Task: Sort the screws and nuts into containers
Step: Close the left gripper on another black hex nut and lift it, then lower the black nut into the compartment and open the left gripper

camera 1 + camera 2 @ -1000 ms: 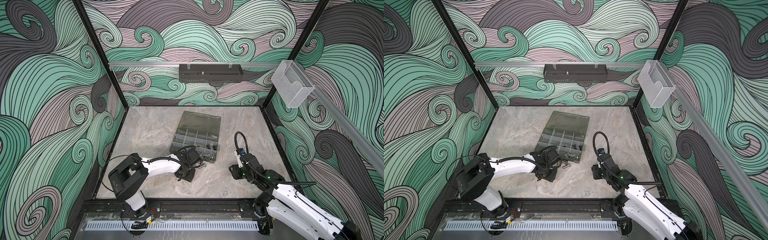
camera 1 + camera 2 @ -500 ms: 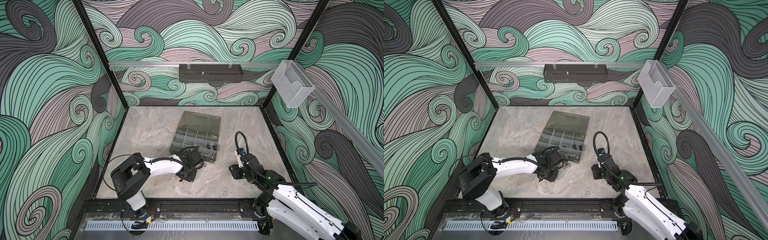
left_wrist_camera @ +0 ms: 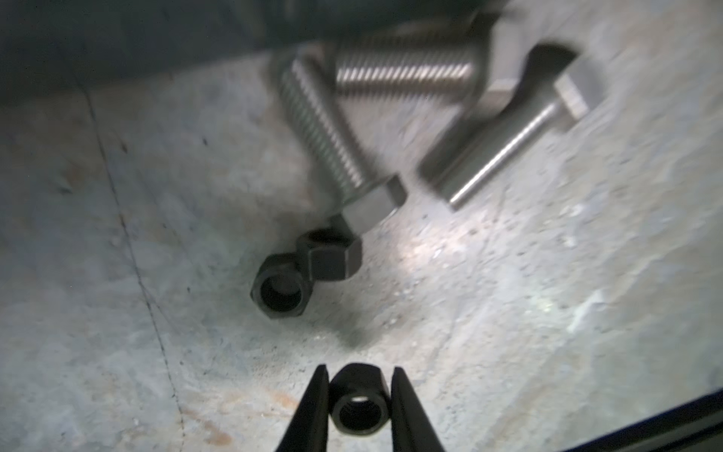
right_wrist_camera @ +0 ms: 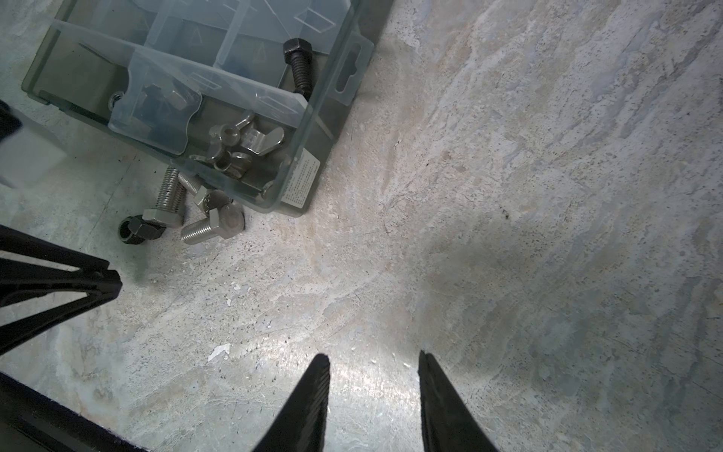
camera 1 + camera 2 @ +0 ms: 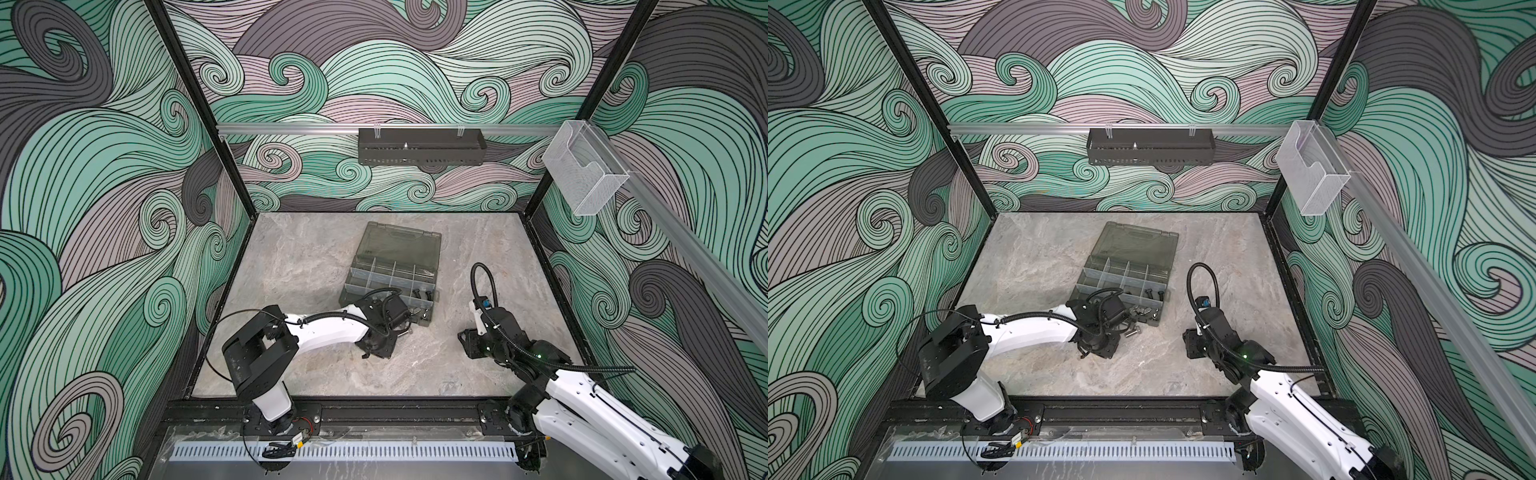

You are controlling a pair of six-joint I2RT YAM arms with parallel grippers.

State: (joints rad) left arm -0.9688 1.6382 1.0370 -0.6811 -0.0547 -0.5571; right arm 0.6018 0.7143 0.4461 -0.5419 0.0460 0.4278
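Marble-look tabletop (image 5: 299,266): left gripper (image 3: 360,371) pinches a black hex nut (image 3: 359,409). Just ahead, two black nuts (image 3: 328,258) touching, silver threaded hex bolts (image 3: 332,133) beside them, by the smoky translucent organiser case (image 5: 399,245); right gripper (image 4: 372,356) spread, empty, well apart.

Top views evenly lit, wrist views dim, blurred screws (image 3: 324,129), tabletop (image 4: 254,344) glare

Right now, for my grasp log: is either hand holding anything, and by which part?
The left hand pinches a black hex nut across its outer sides; the right hand holds nothing, fingers apart.
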